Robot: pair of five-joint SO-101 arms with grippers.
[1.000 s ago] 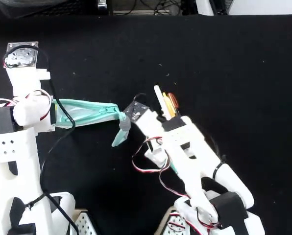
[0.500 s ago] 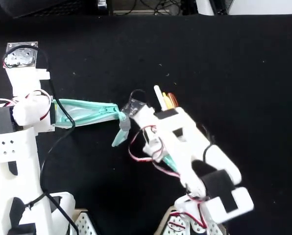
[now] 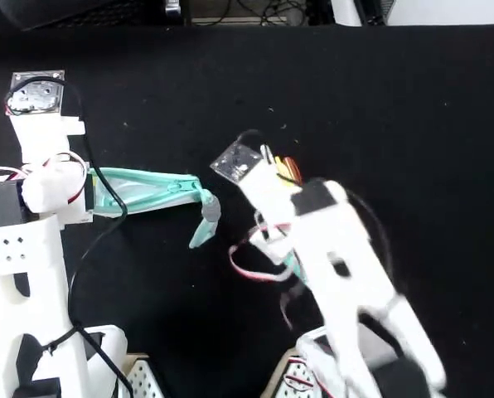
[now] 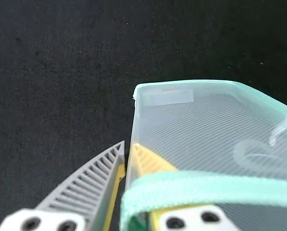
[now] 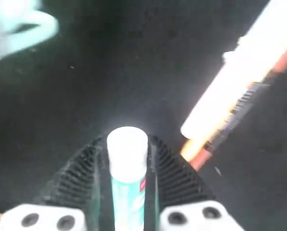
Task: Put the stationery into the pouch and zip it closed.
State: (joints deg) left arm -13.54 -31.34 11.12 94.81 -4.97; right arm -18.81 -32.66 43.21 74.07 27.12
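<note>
At left, the left tool (image 4: 129, 148) clamps one end of the teal-edged pouch (image 3: 147, 191), which lies on the black desk (image 3: 396, 99). Right of it, the right tool (image 5: 127, 142) pinches a white-capped teal stick (image 5: 128, 192) beside loose pens (image 3: 284, 168).

High: fixed, off the arms, looking down over black table (image 3: 413, 99) from above the near edge; arm bases nearest, whole workspace in frame. Left wrist: just behind left gripper (image 4: 128, 149), facing down along its jaws, very close on mesh pouch (image 4: 206, 125). Right wrist: just behind right gripper (image 5: 127, 142), facing down along glue stick (image 5: 127, 192), close, pens (image 5: 230, 91) alongside. Shared with high: pouch for left wrist, pens for right wrist.
</note>
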